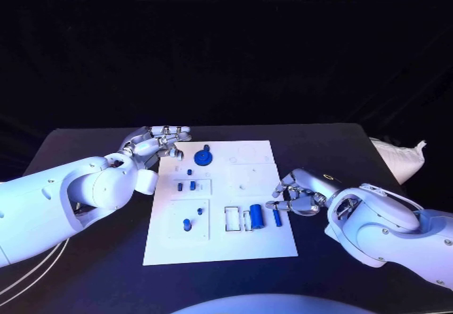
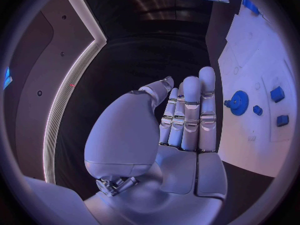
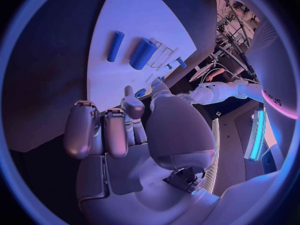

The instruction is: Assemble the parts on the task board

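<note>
Head view, both hands empty, fingers apart, left hand (image 1: 158, 140) beside task board (image 1: 219, 252), right hand (image 1: 298, 194) near blue cylinder (image 1: 256, 215)

White arms (image 1: 57, 196), silver jointed hands (image 1: 300, 196)

txt: partial, ending "US", on robot's body | labels/nos.: none; task board (image 1: 260, 245) unmarked
</note>
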### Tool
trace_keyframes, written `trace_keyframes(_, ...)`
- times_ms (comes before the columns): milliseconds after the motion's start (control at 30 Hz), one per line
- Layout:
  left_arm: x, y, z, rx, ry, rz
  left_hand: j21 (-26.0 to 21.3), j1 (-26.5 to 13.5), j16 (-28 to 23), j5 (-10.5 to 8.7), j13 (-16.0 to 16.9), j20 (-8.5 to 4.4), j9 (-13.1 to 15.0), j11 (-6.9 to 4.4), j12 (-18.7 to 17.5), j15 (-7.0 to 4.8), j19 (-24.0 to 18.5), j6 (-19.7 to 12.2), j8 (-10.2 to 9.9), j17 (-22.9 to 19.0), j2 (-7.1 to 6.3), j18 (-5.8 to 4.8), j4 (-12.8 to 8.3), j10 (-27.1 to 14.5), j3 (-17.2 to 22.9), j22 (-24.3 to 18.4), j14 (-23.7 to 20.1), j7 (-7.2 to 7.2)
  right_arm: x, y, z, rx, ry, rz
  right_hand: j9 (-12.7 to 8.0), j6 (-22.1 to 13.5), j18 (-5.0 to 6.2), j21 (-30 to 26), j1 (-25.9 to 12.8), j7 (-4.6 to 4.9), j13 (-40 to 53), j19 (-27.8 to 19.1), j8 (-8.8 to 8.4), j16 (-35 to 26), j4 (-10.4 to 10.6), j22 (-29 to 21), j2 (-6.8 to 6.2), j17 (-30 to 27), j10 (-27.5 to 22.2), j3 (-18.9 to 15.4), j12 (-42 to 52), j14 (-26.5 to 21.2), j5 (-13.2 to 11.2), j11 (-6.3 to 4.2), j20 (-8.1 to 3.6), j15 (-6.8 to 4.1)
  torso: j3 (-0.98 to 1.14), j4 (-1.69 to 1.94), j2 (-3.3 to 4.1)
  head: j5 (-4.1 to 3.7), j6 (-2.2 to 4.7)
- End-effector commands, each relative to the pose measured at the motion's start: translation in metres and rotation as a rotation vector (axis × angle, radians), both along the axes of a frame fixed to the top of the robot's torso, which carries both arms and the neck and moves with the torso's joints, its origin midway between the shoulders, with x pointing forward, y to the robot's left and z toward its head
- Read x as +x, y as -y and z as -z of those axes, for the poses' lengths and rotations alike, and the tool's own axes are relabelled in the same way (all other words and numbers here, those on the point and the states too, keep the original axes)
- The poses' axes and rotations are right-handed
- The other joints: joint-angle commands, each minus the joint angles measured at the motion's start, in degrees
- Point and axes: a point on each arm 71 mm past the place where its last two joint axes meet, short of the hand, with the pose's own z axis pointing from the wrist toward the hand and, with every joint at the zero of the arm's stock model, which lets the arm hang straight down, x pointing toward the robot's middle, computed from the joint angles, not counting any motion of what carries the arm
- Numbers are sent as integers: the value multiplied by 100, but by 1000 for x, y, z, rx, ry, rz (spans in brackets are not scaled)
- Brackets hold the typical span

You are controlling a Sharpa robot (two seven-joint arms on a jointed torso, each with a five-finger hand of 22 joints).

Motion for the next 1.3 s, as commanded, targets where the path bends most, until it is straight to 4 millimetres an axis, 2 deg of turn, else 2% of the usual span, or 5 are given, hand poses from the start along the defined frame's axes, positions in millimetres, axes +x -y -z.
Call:
trace_keyframes(33,-1,2,-1,-7,12,13,-37,6,-18,-21,7,-10,-4,1,36,-1,-31,-41,17,-9,27,64,-16,-25,-12,-9,-48,1,-2,-2,10,-88,-63,18,34,-57,-60,29,3,14,185,17,32,24,17,15,75,213,7,-88,131,387,-35,7,6,-39,-10,8,-10,-17,-14)
trace_keyframes(300,-1,1,-1,-5,12,10,-37,6,-18,-21,7,-10,-4,1,36,-1,-31,-41,17,-9,27,64,-16,-25,-12,-9,-48,1,-2,-10,21,-115,-87,9,98,-115,-68,65,-104,25,417,20,84,75,32,74,133,280,-8,-284,263,392,-73,18,19,-27,-31,49,-12,-8,-48)
trace_keyframes(800,0,3,0,-5,8,14,-38,7,-17,-21,7,-9,-4,1,39,-1,-31,-42,18,-11,29,64,-17,-26,-12,-10,-48,0,6,-28,37,-142,-125,-20,160,-136,-77,101,-155,23,730,18,147,113,24,133,235,328,70,-405,498,395,-123,20,29,-21,-31,43,-4,8,-42)
trace_keyframes(1100,0,1,1,-4,6,14,-41,8,-15,-20,8,-9,-4,1,47,-1,-30,-45,21,-14,31,65,-22,-30,-16,-12,-50,0,7,-36,42,-155,-130,-40,177,-125,-69,78,-155,20,631,-1,169,79,27,96,261,272,-9,-428,386,382,-130,19,34,-21,-34,57,-1,-57,-23)
trace_keyframes(1300,0,0,1,-3,5,14,-41,8,-15,-20,8,-9,-4,1,47,-1,-30,-45,21,-14,31,65,-22,-30,-16,-12,-50,0,7,-37,44,-157,-133,-41,235,-85,-70,87,138,-2,722,-14,236,80,-23,115,370,274,-14,-416,412,378,55,-1,32,-35,-38,52,-4,-47,-36)
